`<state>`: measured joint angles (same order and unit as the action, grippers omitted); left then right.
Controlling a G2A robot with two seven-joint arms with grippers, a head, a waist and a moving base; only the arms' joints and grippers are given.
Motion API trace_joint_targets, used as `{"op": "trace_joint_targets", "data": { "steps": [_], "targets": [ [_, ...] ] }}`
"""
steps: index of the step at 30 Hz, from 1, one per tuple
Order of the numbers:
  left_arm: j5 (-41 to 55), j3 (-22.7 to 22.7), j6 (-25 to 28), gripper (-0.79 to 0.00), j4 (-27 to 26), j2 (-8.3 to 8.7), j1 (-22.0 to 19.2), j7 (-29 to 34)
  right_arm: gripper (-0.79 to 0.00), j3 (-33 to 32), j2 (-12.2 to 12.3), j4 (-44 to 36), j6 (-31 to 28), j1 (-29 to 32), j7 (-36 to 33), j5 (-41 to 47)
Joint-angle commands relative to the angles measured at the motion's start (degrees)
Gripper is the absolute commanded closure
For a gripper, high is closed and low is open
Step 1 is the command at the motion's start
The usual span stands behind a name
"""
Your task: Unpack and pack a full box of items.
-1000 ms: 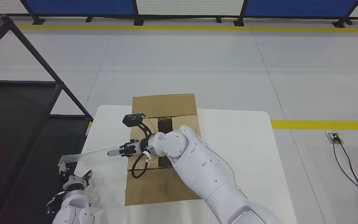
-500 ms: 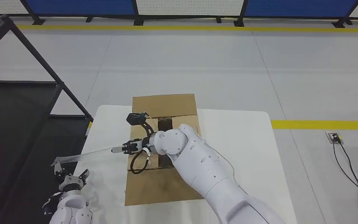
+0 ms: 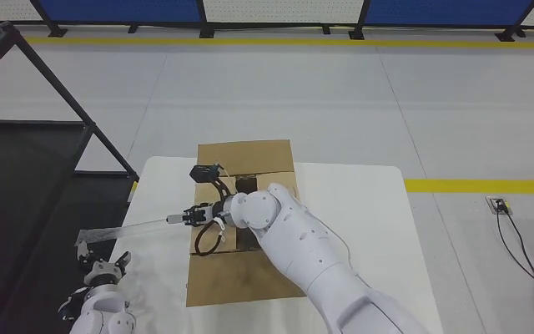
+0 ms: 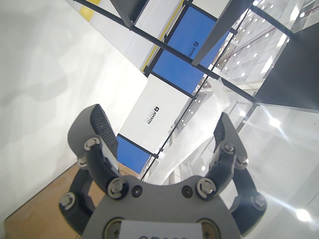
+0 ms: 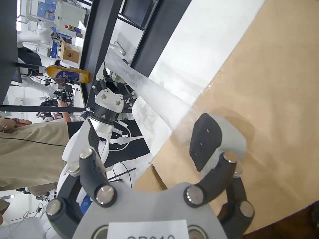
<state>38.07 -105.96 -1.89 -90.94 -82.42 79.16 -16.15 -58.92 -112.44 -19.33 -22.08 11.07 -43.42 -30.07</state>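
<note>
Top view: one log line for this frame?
box: flaps open, on table | clear strip: runs from right gripper toward left gripper | jaws: both open

Right of the box [image 3: 240, 285] we find the counter [image 3: 359, 225] open for a pass. The box's spread flaps fill the middle. Left of it a clear strip [image 3: 133, 227] spans the air above the counter, seemingly low, barring the way. A black frame [image 3: 71, 103] crowds the counter's left edge.
</note>
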Motion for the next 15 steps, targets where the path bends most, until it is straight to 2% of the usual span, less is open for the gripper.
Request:
{"op": "trace_joint_targets", "data": {
  "steps": [1,10,13,15],
  "targets": [
    [-0.27,0.51,0.00,-0.785,-0.30,-0.05,0.26,0.22,-0.785,-0.13,0.19,-1.14,-2.28,0.31,1.23,0.08],
    [-1.12,1.61,-0.31,-0.785,-1.20,-0.10,1.04,0.88,-0.785,0.62,0.29,-7.38,-6.40,2.87,3.98,-0.01],
    [-1.61,1.92,0.01,-0.785,-1.11,-0.13,1.18,0.58,-0.785,0.92,0.42,-8.75,-5.33,3.63,9.33,-2.00],
    [-1.32,1.91,0.15,-0.785,-0.75,-0.18,0.95,-0.13,-0.785,0.83,0.50,-9.27,-4.52,3.94,9.00,-1.78]
  ]
}}
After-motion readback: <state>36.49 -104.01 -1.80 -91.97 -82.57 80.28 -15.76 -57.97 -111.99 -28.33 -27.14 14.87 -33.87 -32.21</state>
